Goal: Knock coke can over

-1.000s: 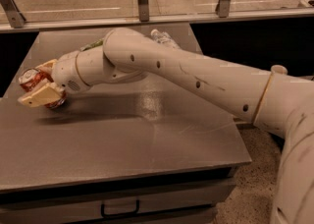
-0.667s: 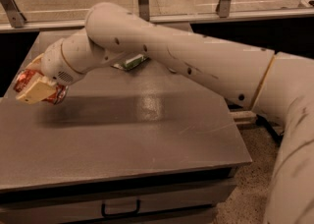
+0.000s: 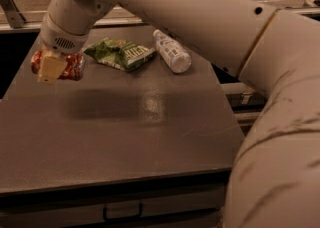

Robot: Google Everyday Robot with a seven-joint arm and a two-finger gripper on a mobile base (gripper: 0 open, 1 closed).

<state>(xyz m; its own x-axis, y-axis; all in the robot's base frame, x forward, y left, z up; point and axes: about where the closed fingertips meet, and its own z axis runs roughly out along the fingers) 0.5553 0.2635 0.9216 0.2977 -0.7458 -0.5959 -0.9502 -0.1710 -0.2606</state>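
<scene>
Coke can: the red coke can (image 3: 73, 66) is held above the counter near its left edge, toward the back-left corner. It now shows as a wide, low red shape, which suggests it is held sideways rather than upright.

Gripper: the cream gripper (image 3: 51, 69) is at the can, overlapping its left half. It is closed on the can.

What changed: a second ago the gripper and can were lower against the left edge, with the arm stretched low across the counter. The arm (image 3: 200, 12) has since swung up and now arches over the back edge.

Newly uncovered: a green chip bag (image 3: 120, 53) lies just right of the can. A white bottle (image 3: 171, 50) lies on its side further right, near the back edge.

Counter: the grey counter (image 3: 150, 137) carries a soft shadow at its middle.

Meaning for the task: the can looks tipped but is still held up, so the knock-over is not yet done. The gripper hides part of it, and the can does not rest freely.
</scene>
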